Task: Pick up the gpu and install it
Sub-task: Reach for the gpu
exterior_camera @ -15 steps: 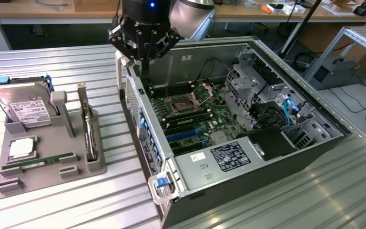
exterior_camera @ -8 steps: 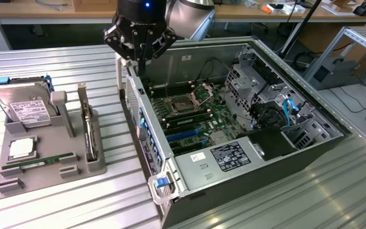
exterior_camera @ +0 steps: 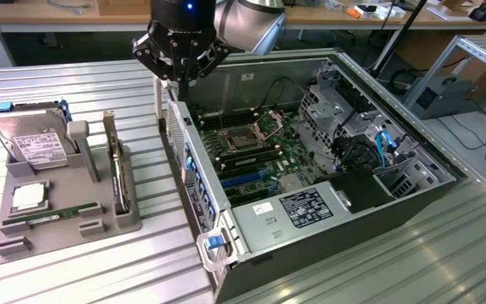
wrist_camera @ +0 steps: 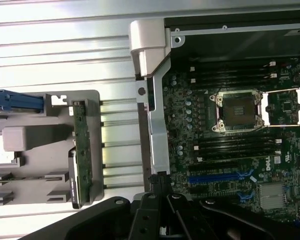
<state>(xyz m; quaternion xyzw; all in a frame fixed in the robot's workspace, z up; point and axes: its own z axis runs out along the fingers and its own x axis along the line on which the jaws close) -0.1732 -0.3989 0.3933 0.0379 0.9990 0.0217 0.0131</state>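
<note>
Your fingers [exterior_camera: 175,71] are closed and empty above the computer case's [exterior_camera: 178,130] rim. The gpu [exterior_camera: 118,171] stands on edge along the holder's [exterior_camera: 57,231] case-side edge. Open wide and square up over its top edge.

desk [exterior_camera: 74,88]: ribbed silvery metal, satin
tray [exterior_camera: 57,237]: matt grey plastic
case [exterior_camera: 243,92]: dull bare sheet metal
gpu [exterior_camera: 118,177]: green board, shiny metal edge

A silvery surface [exterior_camera: 74,85] of ribbed metal slats carries two things. A grey moulded parts tray [exterior_camera: 57,233] lies flat towards the exterior view's left. Just beside it, an open computer case [exterior_camera: 311,244] lies on its side, interior facing up.
</note>
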